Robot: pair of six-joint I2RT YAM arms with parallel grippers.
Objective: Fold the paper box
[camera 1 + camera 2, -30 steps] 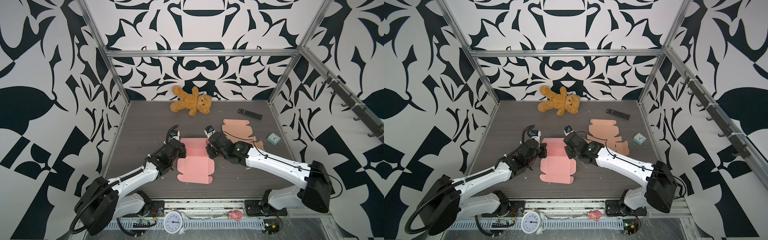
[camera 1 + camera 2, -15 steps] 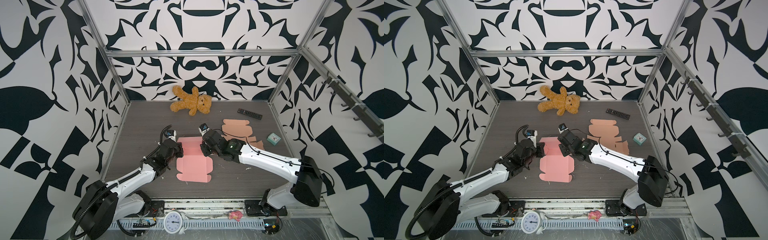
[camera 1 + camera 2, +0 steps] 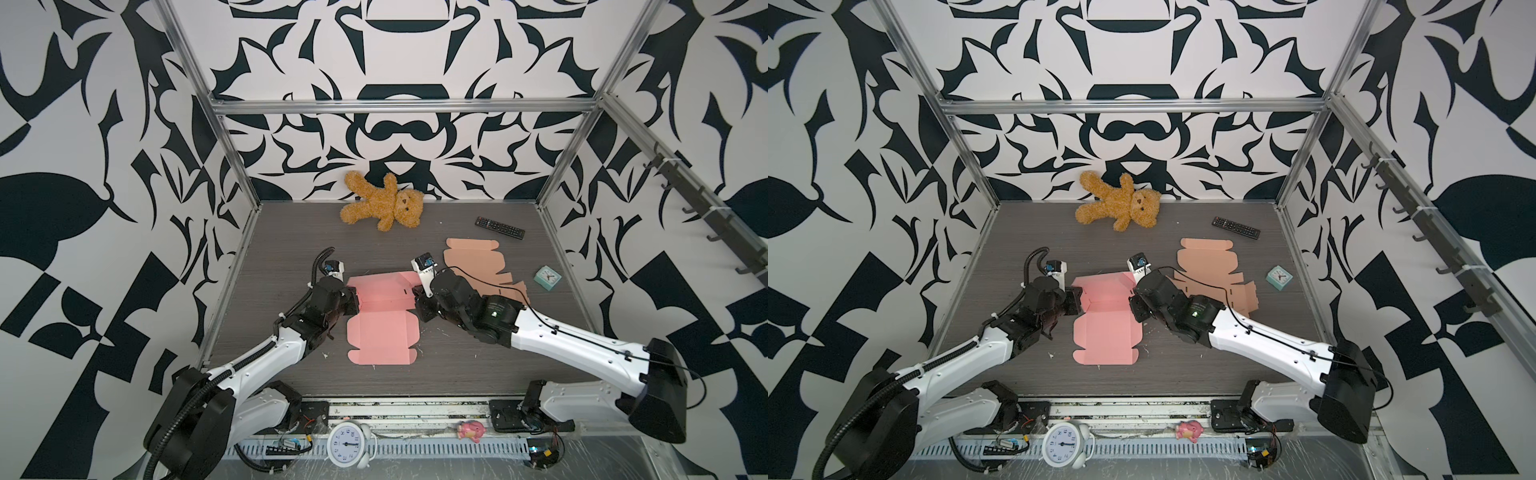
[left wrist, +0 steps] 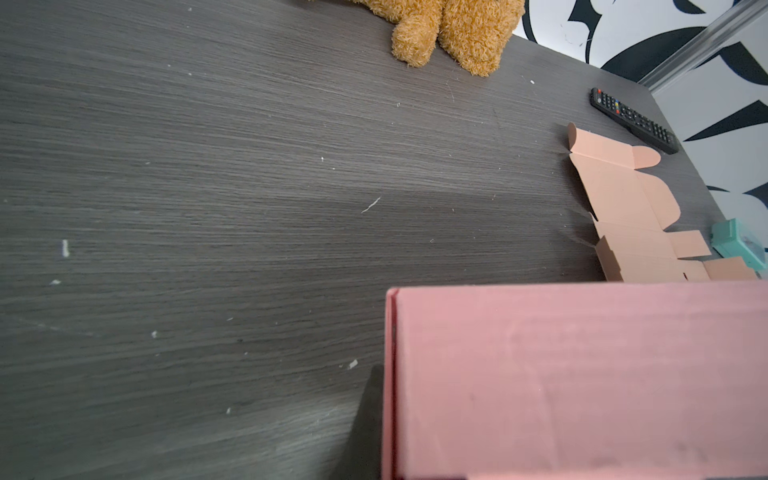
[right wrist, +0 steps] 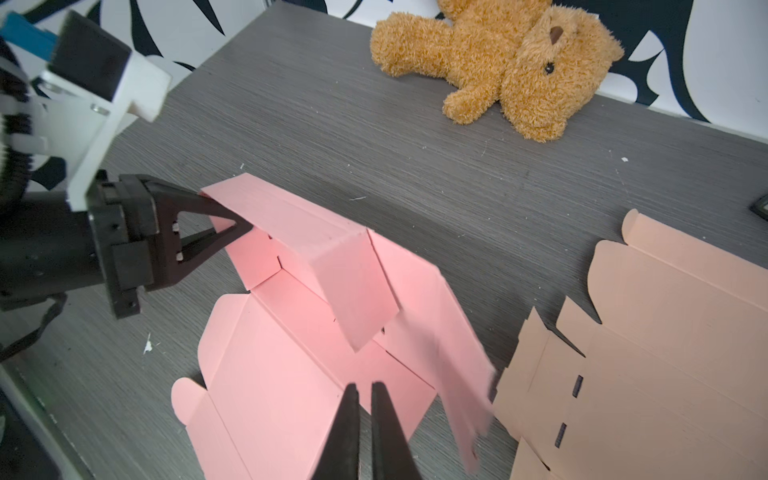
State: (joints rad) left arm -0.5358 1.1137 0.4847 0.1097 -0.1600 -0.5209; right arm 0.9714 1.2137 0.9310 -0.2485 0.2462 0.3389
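Centred on the dark tabletop (image 3: 291,249), the pink paper box blank (image 3: 380,332) has its rear wall raised, early in folding; the left tool (image 5: 243,227) pinches that wall's end, the right tool (image 5: 365,386) hangs closed, empty. Next, probably: lift the side walls. Around it: one tan cardboard blank (image 3: 473,259), one brown plush bear (image 3: 382,203), one black remote (image 3: 498,227), one teal clock (image 3: 547,277).

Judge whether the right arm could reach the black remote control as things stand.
Probably yes. The remote control lies in the open beyond the right gripper, with only the flat tan cutout between them, low enough to pass over. It would have to leave the pink paper box.
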